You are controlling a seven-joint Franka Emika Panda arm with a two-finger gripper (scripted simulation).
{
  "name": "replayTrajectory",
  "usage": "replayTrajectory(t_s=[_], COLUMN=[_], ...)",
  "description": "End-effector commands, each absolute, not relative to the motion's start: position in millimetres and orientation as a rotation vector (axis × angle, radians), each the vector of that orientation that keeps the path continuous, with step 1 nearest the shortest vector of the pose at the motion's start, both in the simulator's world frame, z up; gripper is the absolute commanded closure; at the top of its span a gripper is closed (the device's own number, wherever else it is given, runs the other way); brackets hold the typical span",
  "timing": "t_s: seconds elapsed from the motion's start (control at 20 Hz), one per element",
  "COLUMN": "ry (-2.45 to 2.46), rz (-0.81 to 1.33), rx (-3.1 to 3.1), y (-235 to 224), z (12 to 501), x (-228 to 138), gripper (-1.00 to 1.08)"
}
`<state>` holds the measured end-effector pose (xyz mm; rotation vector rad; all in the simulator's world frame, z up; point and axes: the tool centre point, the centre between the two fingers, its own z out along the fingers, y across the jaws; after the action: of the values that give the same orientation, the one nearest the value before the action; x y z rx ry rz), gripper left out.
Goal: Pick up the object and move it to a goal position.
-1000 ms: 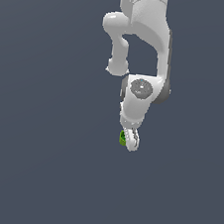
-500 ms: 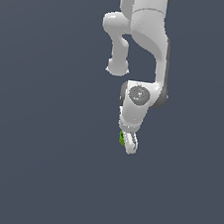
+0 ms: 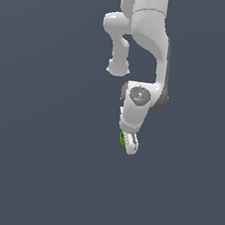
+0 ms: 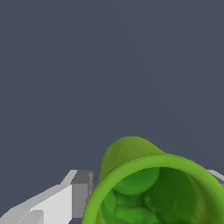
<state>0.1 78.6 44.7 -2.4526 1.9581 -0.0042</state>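
Note:
The object is a small bright green cup, mostly hidden behind the white gripper in the exterior view, where only a green sliver shows at the fingers' edge. The wrist view looks into the object's hollow top from close up, with a white and grey finger pressed against its side and a second finger's edge on the other side. The gripper is shut on the cup, which still stands on the grey surface.
The white arm hangs down from the upper edge of the exterior view. Everything around it is plain dark grey ground.
The arm's lower link and gripper have moved slightly downward, with the green cup staying in place.

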Motion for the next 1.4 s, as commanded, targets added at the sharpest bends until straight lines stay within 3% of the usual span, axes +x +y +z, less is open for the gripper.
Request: replayTrajectory(t_s=[0.0,0.5,1.35], ry=[1.959,1.960,1.961], rz=[-0.001,-0.001,-0.001], rx=[-2.454,-2.454,-2.455], y=[77.4,41.2,-77.6], z=[44.7,88.9,236.2], x=[-0.5,12.7,60.6], gripper=[1.08,1.08,1.08])
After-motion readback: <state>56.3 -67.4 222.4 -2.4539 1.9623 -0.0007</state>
